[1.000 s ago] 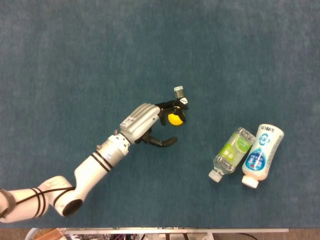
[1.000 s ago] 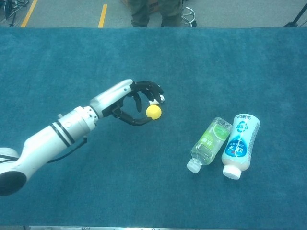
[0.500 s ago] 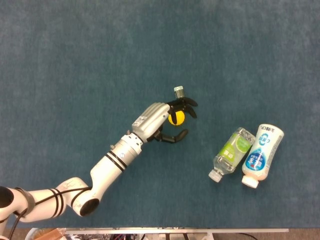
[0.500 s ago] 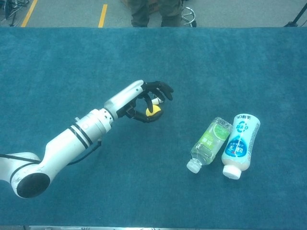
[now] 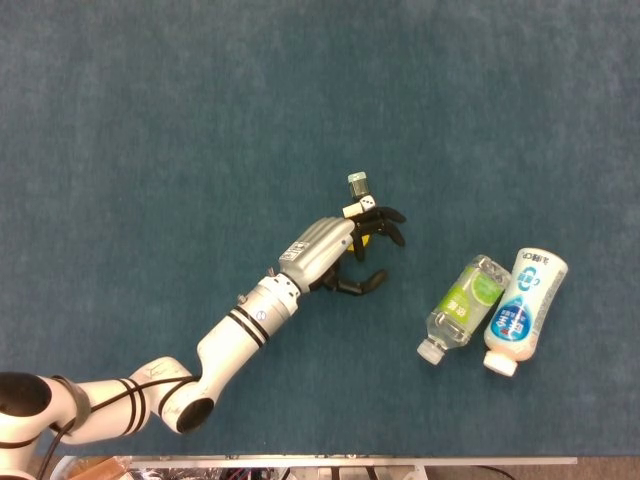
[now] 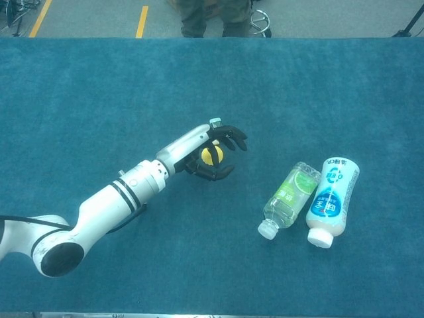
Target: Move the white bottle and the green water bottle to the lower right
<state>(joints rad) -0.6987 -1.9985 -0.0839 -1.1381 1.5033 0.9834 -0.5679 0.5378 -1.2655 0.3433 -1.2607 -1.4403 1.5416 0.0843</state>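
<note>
The white bottle (image 5: 524,310) (image 6: 331,201) lies on its side at the right of the blue cloth, cap toward me. Right beside it on its left lies the clear green-labelled water bottle (image 5: 462,308) (image 6: 289,197), also cap toward me. My left hand (image 5: 345,250) (image 6: 212,149) is well left of both bottles. Its fingers arch over a yellow ball (image 6: 212,154), with the thumb curled below it and gaps around the ball. In the head view the hand hides most of the ball. My right hand shows in neither view.
A small green-capped object (image 5: 358,183) (image 6: 215,122) stands just beyond the left hand's knuckles. The blue cloth (image 5: 150,150) covers the whole table. A person's legs and a stool (image 6: 225,16) stand past the far edge.
My left arm has moved right, slightly back toward me and down, bringing the hand over the yellow ball, which has stayed in place. The two bottles have not moved.
</note>
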